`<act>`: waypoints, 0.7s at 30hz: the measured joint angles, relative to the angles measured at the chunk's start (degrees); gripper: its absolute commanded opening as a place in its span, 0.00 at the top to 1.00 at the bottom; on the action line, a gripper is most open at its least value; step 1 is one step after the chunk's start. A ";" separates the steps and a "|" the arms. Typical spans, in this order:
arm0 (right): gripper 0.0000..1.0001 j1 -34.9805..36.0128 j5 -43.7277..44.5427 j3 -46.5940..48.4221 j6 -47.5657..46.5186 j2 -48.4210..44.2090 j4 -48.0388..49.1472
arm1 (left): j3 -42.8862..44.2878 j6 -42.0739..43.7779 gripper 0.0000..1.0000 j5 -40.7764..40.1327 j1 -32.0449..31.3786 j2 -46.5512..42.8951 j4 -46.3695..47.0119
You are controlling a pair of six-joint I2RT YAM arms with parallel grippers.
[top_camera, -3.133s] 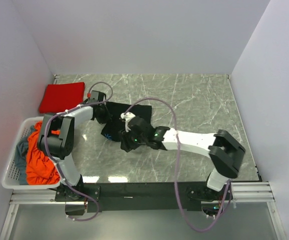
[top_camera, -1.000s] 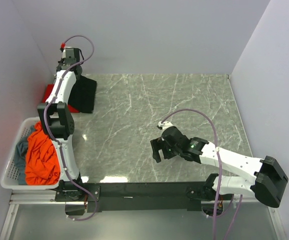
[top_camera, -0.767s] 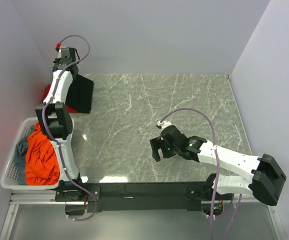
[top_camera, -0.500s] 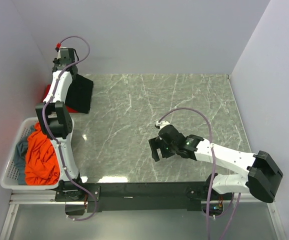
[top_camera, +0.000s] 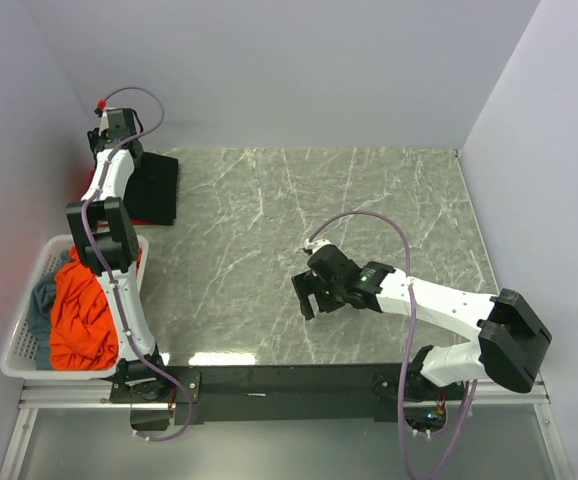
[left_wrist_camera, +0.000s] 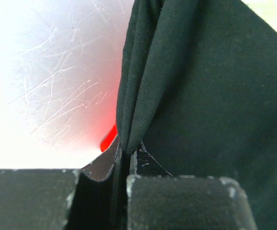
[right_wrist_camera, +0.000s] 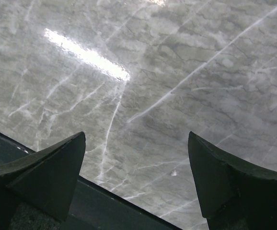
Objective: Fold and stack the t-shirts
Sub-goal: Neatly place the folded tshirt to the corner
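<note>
table [top_camera: 369, 220]: grey-green marble-look top w/ white veins, glossy; bright light streak [right_wrist_camera: 88, 56] reflected on it in rt wrist view. white perforated plastic basket [top_camera: 27, 355] at near-left corner, against left wall [top_camera: 19, 120]. pale back wall [top_camera: 289, 70] behind table. black strip [top_camera: 289, 378] along near table edge; alu rails [top_camera: 499, 378] at its rt end.

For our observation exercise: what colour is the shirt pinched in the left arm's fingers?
The shirt is black; the left wrist view shows it best.

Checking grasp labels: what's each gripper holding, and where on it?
Left gripper pinches the black shirt by a folded edge. Right gripper is open, holding nothing.
</note>
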 measured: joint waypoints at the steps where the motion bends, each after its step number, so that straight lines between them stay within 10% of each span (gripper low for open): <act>1: 0.07 0.00 0.20 0.02 -0.02 0.00 -0.37 | -0.31 0.00 0.99 -0.20 0.20 0.11 0.35; 21: 0.08 -0.02 0.55 4.66 -1.03 4.15 -4.44 | -0.85 6.21 0.99 -7.08 2.10 7.98 8.68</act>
